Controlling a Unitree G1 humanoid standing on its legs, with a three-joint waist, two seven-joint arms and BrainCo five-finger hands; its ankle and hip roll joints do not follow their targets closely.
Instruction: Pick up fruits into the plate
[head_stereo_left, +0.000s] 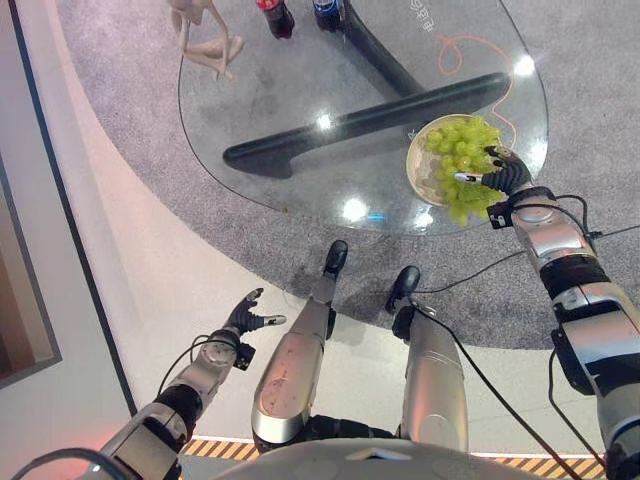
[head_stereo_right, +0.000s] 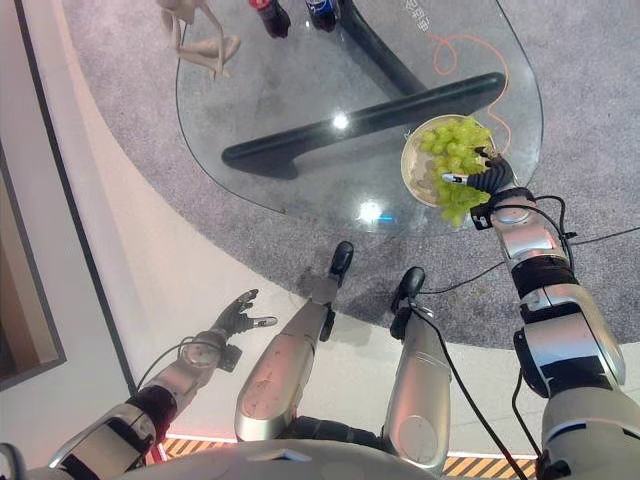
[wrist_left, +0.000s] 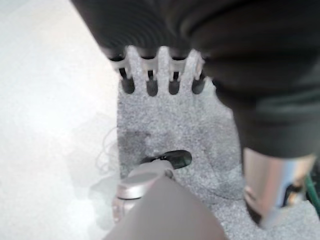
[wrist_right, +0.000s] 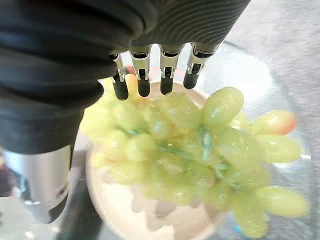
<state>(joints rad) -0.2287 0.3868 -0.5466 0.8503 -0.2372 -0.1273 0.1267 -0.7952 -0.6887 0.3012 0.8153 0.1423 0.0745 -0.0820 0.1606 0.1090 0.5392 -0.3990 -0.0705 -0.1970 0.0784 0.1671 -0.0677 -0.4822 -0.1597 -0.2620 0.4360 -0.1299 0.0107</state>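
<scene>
A bunch of green grapes lies on a round pale plate near the right edge of the glass table, with part of the bunch spilling over the plate's near rim. My right hand hovers over the near side of the bunch. In the right wrist view its fingers reach out straight just above the grapes and the thumb stands apart, so the hand is open. My left hand hangs low at my left side over the pale floor, fingers spread open and holding nothing.
The oval glass table rests on a dark curved base. At its far edge stand a pale figurine and two dark bottles. An orange cord shows through the glass. Grey carpet surrounds the table.
</scene>
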